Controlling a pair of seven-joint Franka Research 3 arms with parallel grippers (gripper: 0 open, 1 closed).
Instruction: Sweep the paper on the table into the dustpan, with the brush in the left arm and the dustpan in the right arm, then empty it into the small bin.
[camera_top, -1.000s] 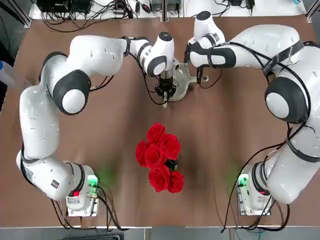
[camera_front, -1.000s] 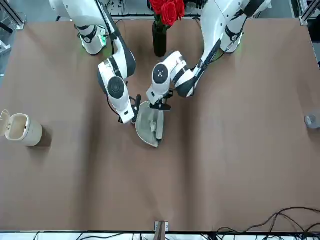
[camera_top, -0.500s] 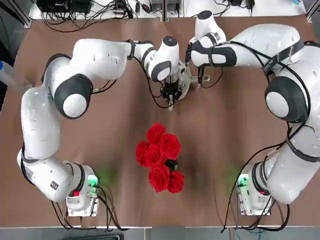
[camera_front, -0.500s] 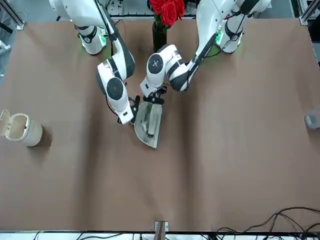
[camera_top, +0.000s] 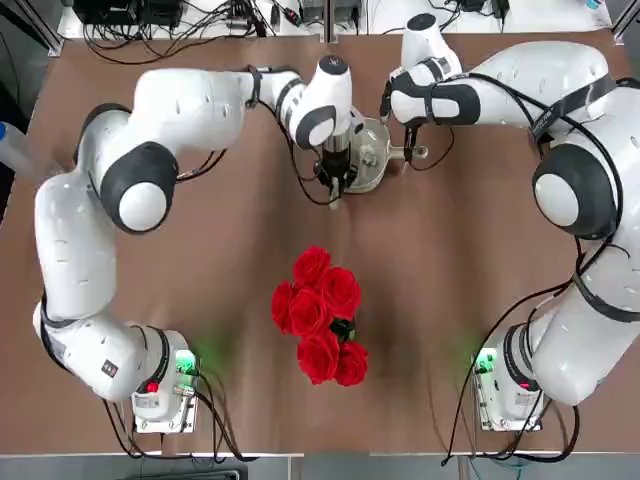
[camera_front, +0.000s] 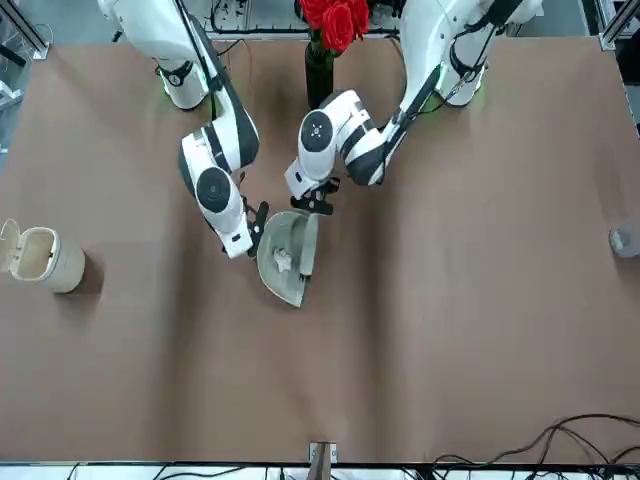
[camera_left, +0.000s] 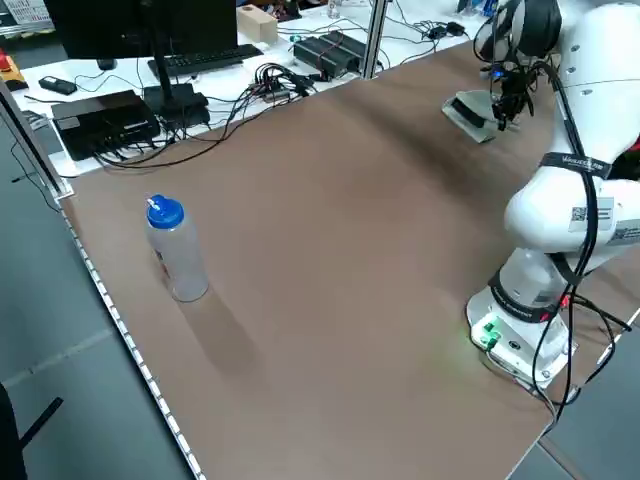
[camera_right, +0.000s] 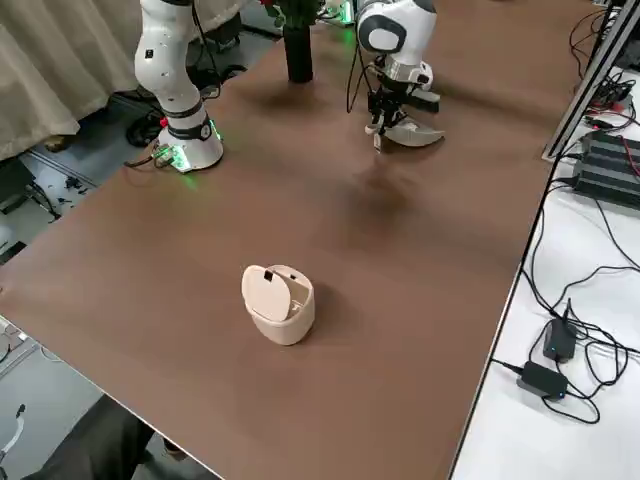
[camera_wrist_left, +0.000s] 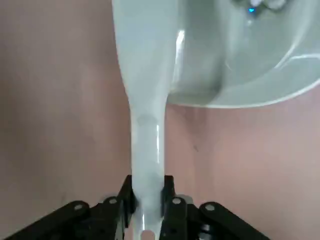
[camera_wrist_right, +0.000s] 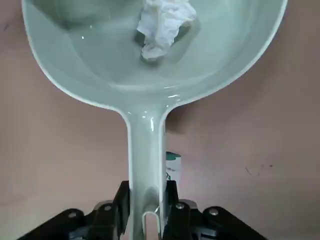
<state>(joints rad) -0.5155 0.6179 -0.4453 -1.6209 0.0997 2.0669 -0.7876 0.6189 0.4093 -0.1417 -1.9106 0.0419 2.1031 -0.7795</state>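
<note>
Table, broad brown matte top (camera_front: 450, 330), small beige cylindrical bin (camera_front: 62, 262) well apart from both claws, pale grey-green plastic dustpan (camera_wrist_right: 80, 60), handle clamped by right claw (camera_wrist_right: 148, 200), crumpled white paper (camera_wrist_right: 162, 27) inside pan, beyond that claw, left claw (camera_wrist_left: 148, 200) gripping pale brush handle (camera_wrist_left: 147, 145) beside pan.

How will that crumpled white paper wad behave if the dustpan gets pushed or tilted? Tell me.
The crumpled white paper wad is probably very light, being just scrunched thin sheet. Its uneven, lumpy outline suggests it would tumble rather than roll smoothly. It may slide easily on the glossy pale grey-green plastic dustpan.
</note>
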